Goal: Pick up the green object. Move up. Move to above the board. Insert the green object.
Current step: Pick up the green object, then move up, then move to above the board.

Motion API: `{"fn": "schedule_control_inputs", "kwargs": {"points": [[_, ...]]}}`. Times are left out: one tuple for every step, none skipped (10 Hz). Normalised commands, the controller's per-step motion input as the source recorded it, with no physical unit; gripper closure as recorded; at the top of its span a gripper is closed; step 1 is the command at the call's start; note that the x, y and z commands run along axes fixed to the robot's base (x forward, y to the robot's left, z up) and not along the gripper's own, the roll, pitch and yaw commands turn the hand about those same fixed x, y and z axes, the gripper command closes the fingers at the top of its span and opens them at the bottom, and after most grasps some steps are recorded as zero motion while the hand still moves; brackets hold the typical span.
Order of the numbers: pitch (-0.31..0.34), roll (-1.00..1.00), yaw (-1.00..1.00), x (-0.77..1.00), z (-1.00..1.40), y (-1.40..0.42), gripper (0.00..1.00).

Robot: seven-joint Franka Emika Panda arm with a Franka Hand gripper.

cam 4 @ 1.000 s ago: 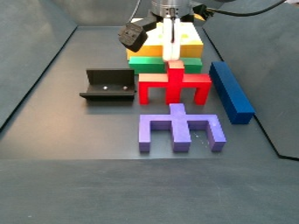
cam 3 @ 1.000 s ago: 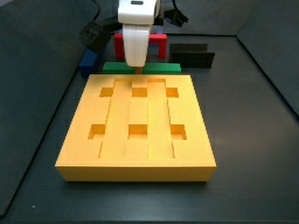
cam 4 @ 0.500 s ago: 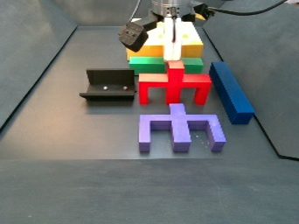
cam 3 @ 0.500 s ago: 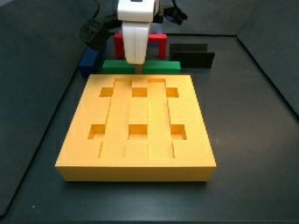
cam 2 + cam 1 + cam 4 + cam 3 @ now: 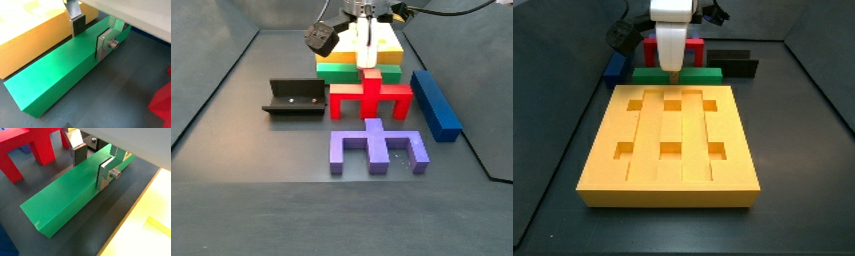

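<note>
Vertically poised, claw (image 5: pixel 93 163) fingers straddle the green object (image 5: pixel 73 193).

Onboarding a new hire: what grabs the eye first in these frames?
The big yellow board fills the middle of the floor. At its far edge the gripper straddles the green bar, one finger on each long side. Beyond lie a red piece, a purple piece and a blue bar.
</note>
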Motion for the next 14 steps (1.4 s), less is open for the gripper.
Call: {"fn": "schedule_control_inputs", "kwargs": {"points": [[0.000,0.00,0.00,0.00,0.00,0.00,1.00],[0.000,0.00,0.00,0.00,0.83,0.00,1.00],[0.014,0.00,0.04,-0.05,0.82,0.00,1.00],[0.015,-0.03,0.04,-0.08,0.61,0.00,1.00],[-0.010,-0.08,0.02,-0.03,0.23,0.00,1.00],[0.000,0.00,0.00,0.00,1.40,0.00,1.00],[0.038,0.00,0.00,-0.02,1.40,0.00,1.00],[0.041,-0.05,-0.01,-0.04,1.40,0.00,1.00],[0.023,-0.09,-0.01,0.00,1.40,0.01,1.00],[0.044,-0.09,-0.01,0.01,1.40,0.01,1.00],[0.076,-0.07,-0.01,0.00,1.40,0.00,1.00],[0.069,-0.08,-0.01,0.00,0.94,0.01,1.00],[0.054,-0.08,-0.01,0.03,0.38,0.01,1.00],[0.054,-0.07,0.00,0.05,0.24,0.01,1.00]]}}
